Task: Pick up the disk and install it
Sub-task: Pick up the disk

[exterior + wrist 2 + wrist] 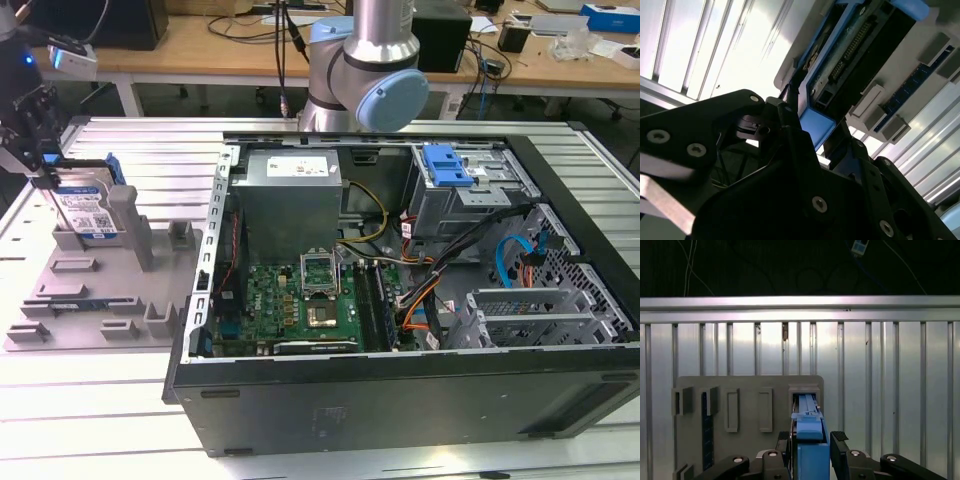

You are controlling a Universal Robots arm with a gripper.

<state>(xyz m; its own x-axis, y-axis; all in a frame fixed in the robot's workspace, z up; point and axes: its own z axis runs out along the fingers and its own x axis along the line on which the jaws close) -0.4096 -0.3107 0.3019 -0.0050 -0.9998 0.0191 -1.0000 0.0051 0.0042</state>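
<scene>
The disk (88, 212), a silver drive with a white-and-blue label in a bright blue carrier, stands on edge in a slot of the grey fixture tray (100, 300) at the exterior view's left. My gripper (43, 172) reaches down over its upper end. In both wrist views the blue carrier edge (812, 455) (815, 125) sits between my two black fingers (839, 440), which press against its sides. The disk's connector side (855, 45) faces the second wrist camera. The disk still rests in the tray slot (805, 390).
An open computer case (400, 390) lies on the ribbed metal table (90, 420) at the exterior view's right, with motherboard (300, 300), power supply (290, 200), cables and a drive cage carrying a blue latch (447, 165). The arm's base (365, 70) stands behind it.
</scene>
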